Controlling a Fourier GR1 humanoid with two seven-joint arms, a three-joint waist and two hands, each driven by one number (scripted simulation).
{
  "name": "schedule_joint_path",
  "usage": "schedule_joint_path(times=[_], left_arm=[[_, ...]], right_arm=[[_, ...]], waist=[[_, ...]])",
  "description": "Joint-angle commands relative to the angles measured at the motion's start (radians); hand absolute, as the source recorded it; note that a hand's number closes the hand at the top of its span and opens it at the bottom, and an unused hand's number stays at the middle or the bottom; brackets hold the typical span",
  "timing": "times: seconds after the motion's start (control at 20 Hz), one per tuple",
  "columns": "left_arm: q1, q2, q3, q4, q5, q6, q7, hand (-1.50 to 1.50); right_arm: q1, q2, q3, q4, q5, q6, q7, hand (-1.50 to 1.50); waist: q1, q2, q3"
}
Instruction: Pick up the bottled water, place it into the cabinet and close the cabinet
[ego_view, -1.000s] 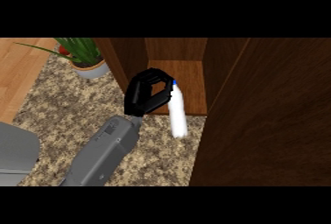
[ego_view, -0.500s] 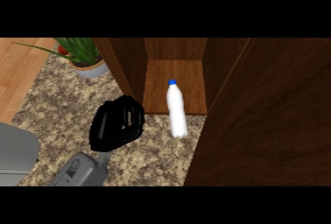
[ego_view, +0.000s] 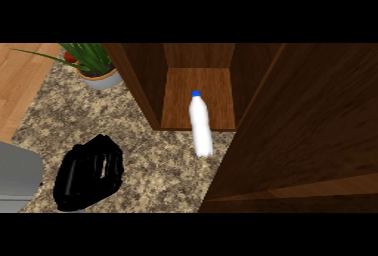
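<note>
Speckled granite counter (ego_view: 133, 125) — potted plant (ego_view: 94, 65), open wooden cabinet (ego_view: 199, 85), bottled water (ego_view: 199, 125) at its threshold.

My view is evenly lit and fairly soft, with no single strong lamp that I can place. The speckled counter (ego_view: 148, 145) in the middle of the frame is the brightest broad surface. The cabinet (ego_view: 199, 95) at upper centre is dimmer inside, its side walls darker than its floor. The open door (ego_view: 303, 130) filling the right of the frame is deep brown and shaded, with a paler strip along its lower edge. The bottle (ego_view: 200, 125) glows almost pure white, near washed out. My hand (ego_view: 90, 172) at lower left carries faint glossy streaks. Edges look mildly soft; straight lines stay straight.
</note>
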Motion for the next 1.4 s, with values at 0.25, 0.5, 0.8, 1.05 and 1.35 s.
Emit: schedule_joint_path(times=[0.25,0.5,0.8,1.05,1.35], left_arm=[[0.157,0.101,0.126,-0.14,0.084,-0.077,0.003,1.5],[0.173,0.109,0.148,-0.094,0.076,-0.121,-0.035,1.5],[0.246,0.147,0.177,-0.105,0.096,-0.204,-0.067,1.5],[0.269,0.181,0.221,-0.113,0.119,-0.243,-0.057,1.5],[0.301,0.176,0.254,-0.122,0.129,-0.275,-0.07,1.5]], right_arm=[[-0.275,0.203,0.168,0.134,0.122,-0.019,0.155,1.5],[-0.442,0.201,0.132,0.207,0.167,-0.141,0.143,1.5],[-0.519,0.2,0.004,0.334,0.114,-0.251,0.124,1.5],[-0.622,0.205,-0.16,0.522,-0.048,-0.302,0.045,1.5],[-0.759,0.209,-0.378,0.785,-0.319,-0.155,-0.05,1.5]], waist=[[0.013,0.0,-0.001],[0.02,0.002,-0.004],[0.042,0.009,-0.003],[0.043,0.016,0.0],[0.029,0.015,0.001]])
